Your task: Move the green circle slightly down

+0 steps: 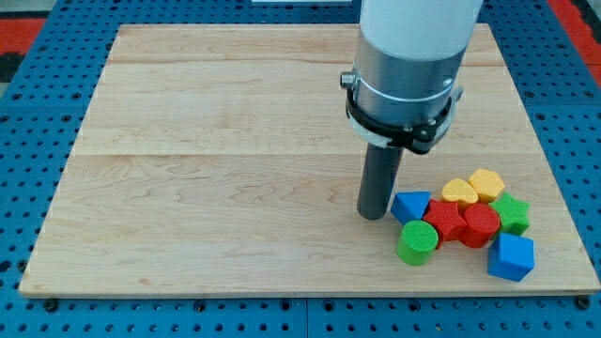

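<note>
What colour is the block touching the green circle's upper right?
Red, seen in the camera view.

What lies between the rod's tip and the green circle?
In the camera view, only bare wooden board separates my tip from the green circle; the blue triangular block sits beside.

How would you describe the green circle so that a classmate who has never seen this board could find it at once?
Start at the wooden board and go to the huddle of blocks near its bottom right corner. The green circle sits at the huddle's lower left edge, just right of and below my tip. It is a round, flat-topped cylinder, unlike the jagged green block on the far side.
</note>
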Available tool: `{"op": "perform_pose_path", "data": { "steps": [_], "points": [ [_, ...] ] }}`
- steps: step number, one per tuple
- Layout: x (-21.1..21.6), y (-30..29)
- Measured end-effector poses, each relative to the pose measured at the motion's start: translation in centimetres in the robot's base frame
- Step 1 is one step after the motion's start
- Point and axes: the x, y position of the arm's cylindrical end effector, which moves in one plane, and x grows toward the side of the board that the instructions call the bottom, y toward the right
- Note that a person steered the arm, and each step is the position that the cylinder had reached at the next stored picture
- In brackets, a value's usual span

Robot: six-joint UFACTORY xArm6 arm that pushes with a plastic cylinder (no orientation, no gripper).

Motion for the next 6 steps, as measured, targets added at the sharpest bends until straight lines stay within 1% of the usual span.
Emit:
{"op": "perform_pose_path", "data": {
  "steps": [1,3,6],
  "points": [
    [1.9,0.0],
    [2.0,0.3],
    [2.0,3.4]
  ]
}}
